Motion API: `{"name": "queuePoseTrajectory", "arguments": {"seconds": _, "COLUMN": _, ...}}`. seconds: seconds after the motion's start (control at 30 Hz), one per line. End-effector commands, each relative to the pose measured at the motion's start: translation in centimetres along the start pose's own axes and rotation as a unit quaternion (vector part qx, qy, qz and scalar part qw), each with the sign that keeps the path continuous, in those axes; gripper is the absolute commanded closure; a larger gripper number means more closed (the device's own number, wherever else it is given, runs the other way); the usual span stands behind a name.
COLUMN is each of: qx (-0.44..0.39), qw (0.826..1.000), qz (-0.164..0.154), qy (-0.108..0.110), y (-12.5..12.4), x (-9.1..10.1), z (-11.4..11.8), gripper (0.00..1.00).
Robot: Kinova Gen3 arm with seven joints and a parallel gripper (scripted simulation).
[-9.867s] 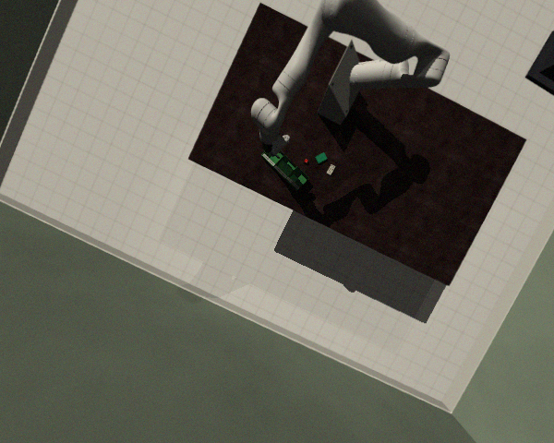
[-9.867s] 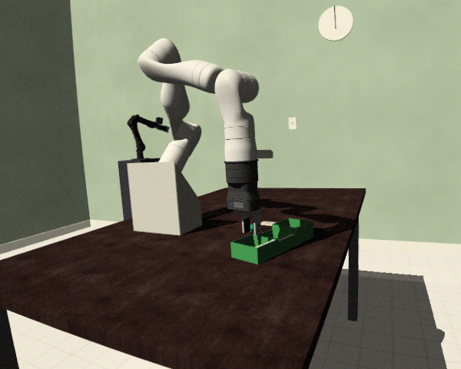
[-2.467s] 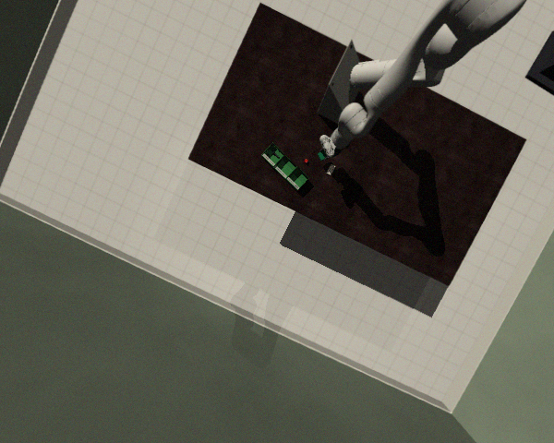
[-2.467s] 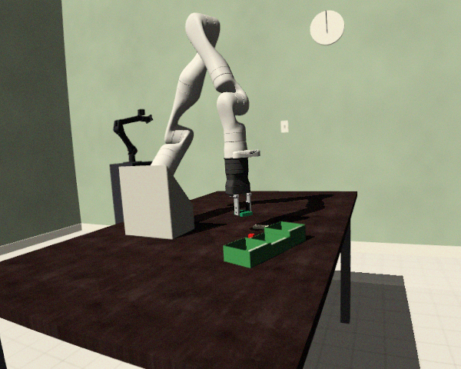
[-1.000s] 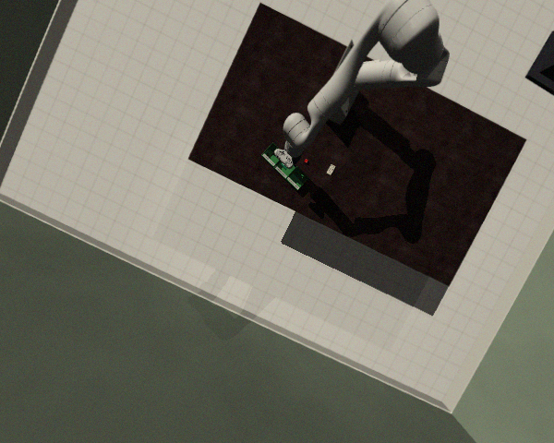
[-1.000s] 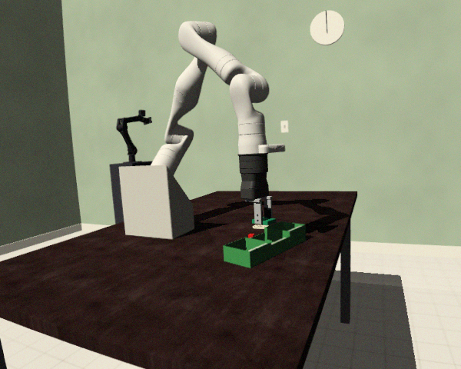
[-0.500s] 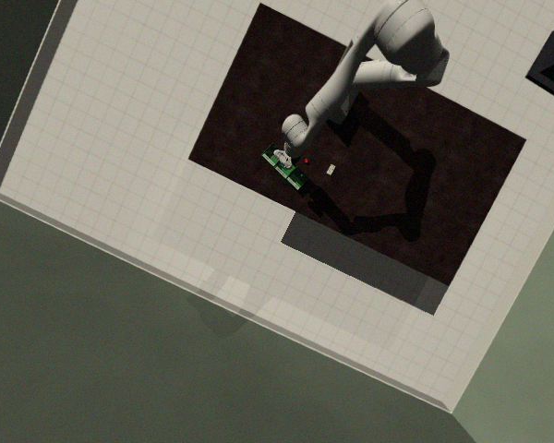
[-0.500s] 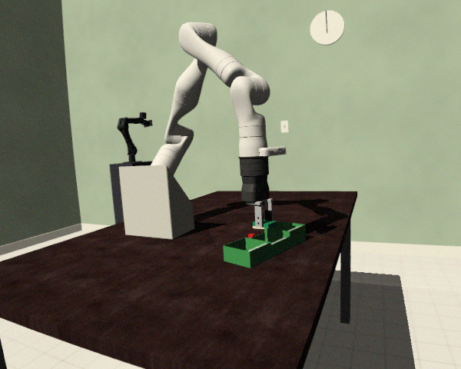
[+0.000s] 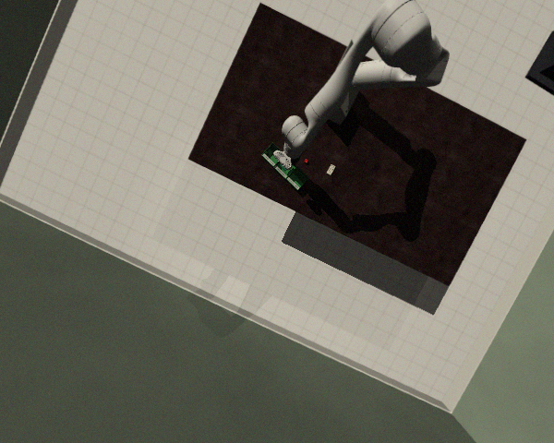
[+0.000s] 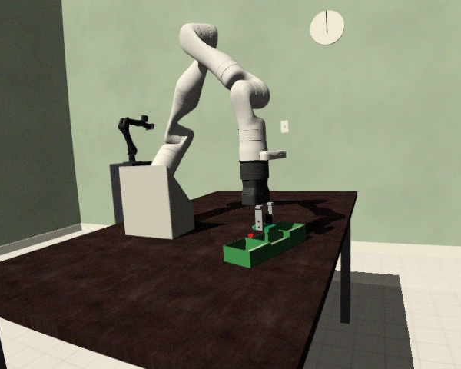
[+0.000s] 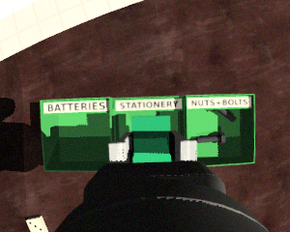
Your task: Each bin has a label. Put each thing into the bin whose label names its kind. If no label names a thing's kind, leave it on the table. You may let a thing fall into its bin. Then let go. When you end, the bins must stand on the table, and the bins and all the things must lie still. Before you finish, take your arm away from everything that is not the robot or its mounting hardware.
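Observation:
A row of three green bins (image 9: pixel 297 180) (image 10: pixel 258 254) stands on the dark table. In the wrist view the labels read BATTERIES (image 11: pixel 75 107), STATIONERY (image 11: pixel 147 104) and NUTS+BOLTS (image 11: pixel 220 102). My gripper (image 11: pixel 151 141) (image 10: pixel 263 217) (image 9: pixel 282 159) is shut on a green block (image 11: pixel 151 137) (image 10: pixel 254 227) and holds it just above the middle bin, the STATIONERY one. A dark bolt (image 11: pixel 225 114) lies in the NUTS+BOLTS bin. The BATTERIES bin (image 11: pixel 74 151) looks empty. A small red thing (image 9: pixel 306 161) (image 10: pixel 250 234) lies on the table right behind the bins.
A small white piece with dots (image 9: pixel 331 168) lies on the table (image 10: pixel 143 277) beyond the red thing. The arm's white base block (image 10: pixel 155 202) stands at the table's back. The bins sit near the table's edge.

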State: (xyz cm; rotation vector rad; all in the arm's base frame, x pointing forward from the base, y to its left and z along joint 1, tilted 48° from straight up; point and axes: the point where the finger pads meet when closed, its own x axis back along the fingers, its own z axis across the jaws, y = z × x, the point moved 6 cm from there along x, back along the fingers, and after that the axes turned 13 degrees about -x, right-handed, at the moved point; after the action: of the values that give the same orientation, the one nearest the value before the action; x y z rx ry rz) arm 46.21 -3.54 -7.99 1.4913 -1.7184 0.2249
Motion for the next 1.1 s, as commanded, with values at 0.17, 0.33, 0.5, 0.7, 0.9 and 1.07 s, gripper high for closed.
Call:
{"name": "queuePoseTrajectory", "arguments": {"seconds": 0.17, "qx": 0.000, "qw": 1.000, "qz": -0.003, "qy": 0.000, "y": 0.1, "x": -1.3, "z": 0.0, "gripper": 0.30}}
{"name": "queuePoseTrajectory", "arguments": {"seconds": 0.33, "qx": 0.000, "qw": 1.000, "qz": -0.003, "qy": 0.000, "y": 0.1, "x": -2.3, "z": 0.0, "gripper": 0.30}}
{"name": "queuePoseTrajectory", "arguments": {"seconds": 0.5, "qx": 0.000, "qw": 1.000, "qz": -0.003, "qy": 0.000, "y": 0.1, "x": -3.3, "z": -0.1, "gripper": 0.30}}
{"name": "queuePoseTrajectory", "arguments": {"seconds": 0.7, "qx": 0.000, "qw": 1.000, "qz": -0.003, "qy": 0.000, "y": 0.2, "x": -4.1, "z": -0.1, "gripper": 0.30}}
{"name": "queuePoseTrajectory", "arguments": {"seconds": 0.9, "qx": 0.000, "qw": 1.000, "qz": -0.003, "qy": 0.000, "y": 0.2, "x": -4.1, "z": -0.1, "gripper": 0.30}}
{"name": "queuePoseTrajectory", "arguments": {"seconds": 1.07, "qx": 0.000, "qw": 1.000, "qz": -0.003, "qy": 0.000, "y": 0.2, "x": -4.1, "z": -0.1, "gripper": 0.30}}
